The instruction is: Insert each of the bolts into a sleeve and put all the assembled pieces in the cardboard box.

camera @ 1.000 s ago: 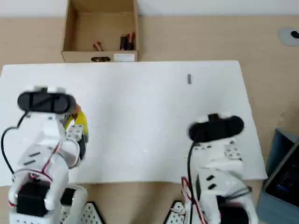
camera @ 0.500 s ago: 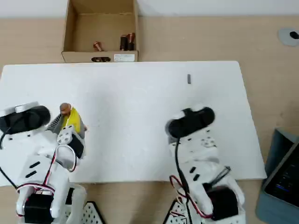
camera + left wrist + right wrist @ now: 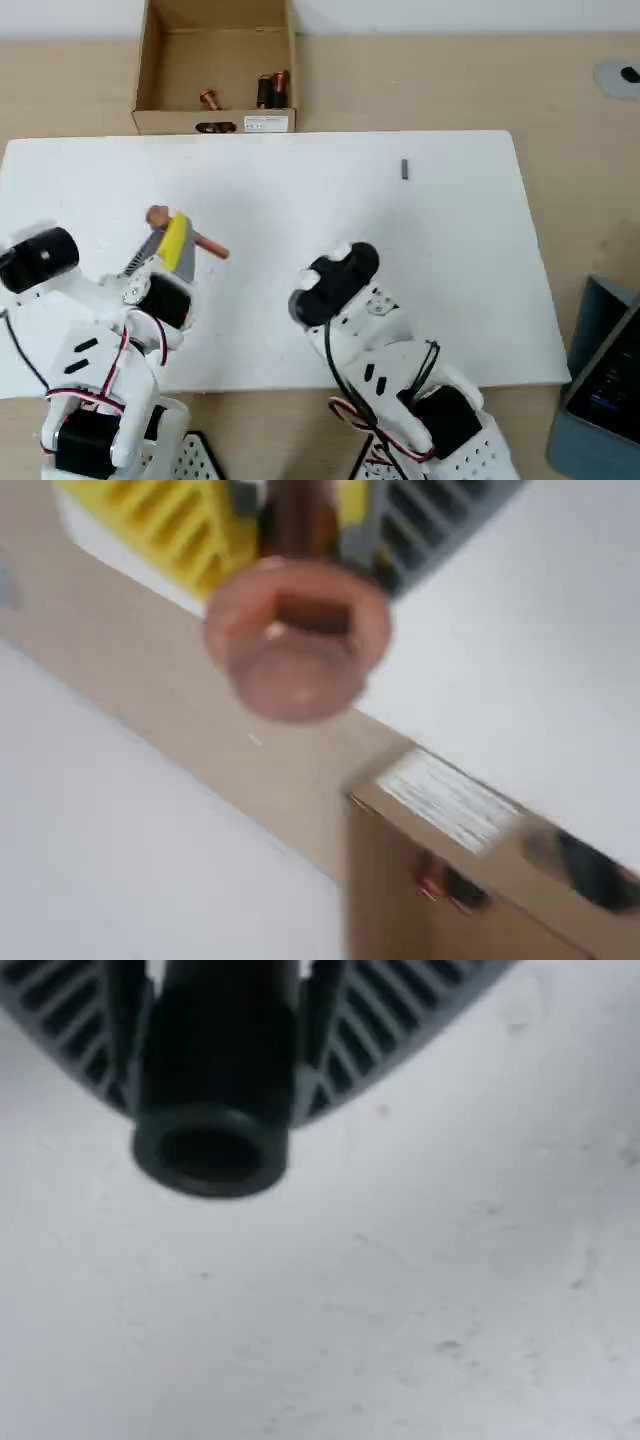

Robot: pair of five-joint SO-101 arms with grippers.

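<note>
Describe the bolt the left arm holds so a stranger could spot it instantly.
Find the white board in front of the cardboard box, then its left side. There the yellow-fingered left gripper clamps a copper bolt, the one copper piece outside the box.

Bright, even light, v. soft shadows

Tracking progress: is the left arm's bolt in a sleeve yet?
Out. The bolt is bare in the left gripper; the sleeve is apart, in the right gripper.
</note>
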